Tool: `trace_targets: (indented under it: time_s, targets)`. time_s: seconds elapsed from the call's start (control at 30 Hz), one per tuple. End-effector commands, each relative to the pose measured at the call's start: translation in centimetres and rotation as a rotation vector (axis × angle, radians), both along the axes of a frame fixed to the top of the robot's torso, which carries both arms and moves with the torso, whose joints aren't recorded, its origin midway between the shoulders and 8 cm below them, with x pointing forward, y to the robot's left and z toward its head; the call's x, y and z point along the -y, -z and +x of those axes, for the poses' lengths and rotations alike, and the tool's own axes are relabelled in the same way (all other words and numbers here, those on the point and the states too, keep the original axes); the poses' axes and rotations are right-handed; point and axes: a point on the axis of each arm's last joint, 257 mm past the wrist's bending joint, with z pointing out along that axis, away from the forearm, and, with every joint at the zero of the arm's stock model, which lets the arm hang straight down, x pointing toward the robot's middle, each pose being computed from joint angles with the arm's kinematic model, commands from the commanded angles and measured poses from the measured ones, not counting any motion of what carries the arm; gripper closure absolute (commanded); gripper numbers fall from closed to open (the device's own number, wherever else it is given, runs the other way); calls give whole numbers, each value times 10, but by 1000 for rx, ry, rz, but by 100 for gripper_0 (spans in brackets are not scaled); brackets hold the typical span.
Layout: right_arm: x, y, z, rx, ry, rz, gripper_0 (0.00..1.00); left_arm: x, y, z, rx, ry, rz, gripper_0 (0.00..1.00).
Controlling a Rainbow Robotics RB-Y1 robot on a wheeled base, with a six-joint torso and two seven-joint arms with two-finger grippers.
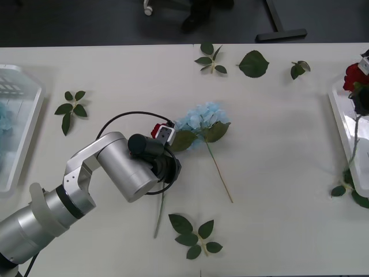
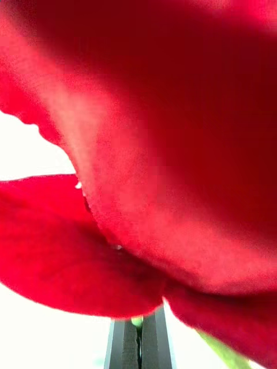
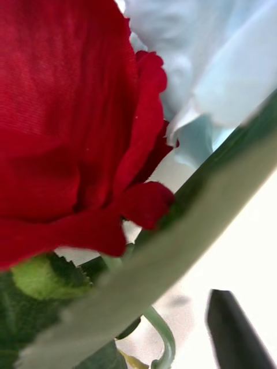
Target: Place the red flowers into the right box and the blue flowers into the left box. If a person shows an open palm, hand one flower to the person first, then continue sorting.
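Observation:
My left gripper (image 1: 167, 143) reaches to mid-table, low over a red flower (image 1: 156, 130) that lies against a blue flower (image 1: 202, 120). In the left wrist view the red bloom (image 3: 69, 132) and pale blue petals (image 3: 208, 63) are very close. One black finger (image 3: 231, 331) stands off to the side, so the gripper is open; leaves hide the other finger. My right gripper (image 1: 361, 95) holds another red flower (image 1: 353, 77) over the right box (image 1: 340, 124). Its fingers (image 2: 124, 346) are shut on the stem. The left box (image 1: 26, 138) holds a blue flower (image 1: 3, 115).
Loose leaf sprigs lie at the left (image 1: 72, 108), along the far edge (image 1: 210, 59), (image 1: 253, 63), (image 1: 298, 69) and near the front (image 1: 193, 234). A rose stem (image 1: 160, 213) trails toward the front edge. Leaves (image 1: 349, 187) lie beside the right box's near end.

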Motion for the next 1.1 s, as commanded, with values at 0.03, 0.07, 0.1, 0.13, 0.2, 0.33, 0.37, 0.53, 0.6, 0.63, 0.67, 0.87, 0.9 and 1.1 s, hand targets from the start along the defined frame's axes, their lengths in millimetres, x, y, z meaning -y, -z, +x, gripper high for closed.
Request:
trace_targets:
  time_s: [0.03,0.07,0.1,0.13,0.2,0.33,0.37,0.53,0.6,0.63,0.67,0.87,0.9,1.1]
  targets:
    - [49,-79,17,20,-18,-212,100,20,-14,9,85,105,59,100]
    - [53,-84,18,17,-20,-235,100,21,-14,8,88,109,64,100]
    - [63,-93,20,4,-31,-288,100,20,-13,8,93,112,71,100]
    - [65,-96,21,0,-37,-307,100,20,-14,9,94,112,72,100]
    - [77,-102,21,-27,-46,-369,100,19,-14,9,97,113,77,100]
    - [94,-106,18,-75,-60,-468,100,18,-14,10,103,115,83,100]
    - [98,-105,17,-83,-56,-482,100,17,-14,11,105,115,87,100]
    - [106,-75,12,-149,-61,-549,100,3,-20,16,133,108,131,100]
    - [111,-56,7,-181,-40,-550,100,-14,-26,17,144,97,180,100]
    - [112,-47,6,-190,-33,-544,100,-22,-31,18,153,93,197,100]
    - [113,-38,5,-195,-20,-535,100,-30,-36,19,159,87,213,100]
    - [105,5,-2,-217,71,-460,100,-104,-77,14,193,8,250,100]
    - [102,9,-2,-220,82,-448,100,-115,-82,12,196,-2,248,100]
    - [88,20,1,-224,84,-428,100,-134,-130,2,234,-6,160,100]
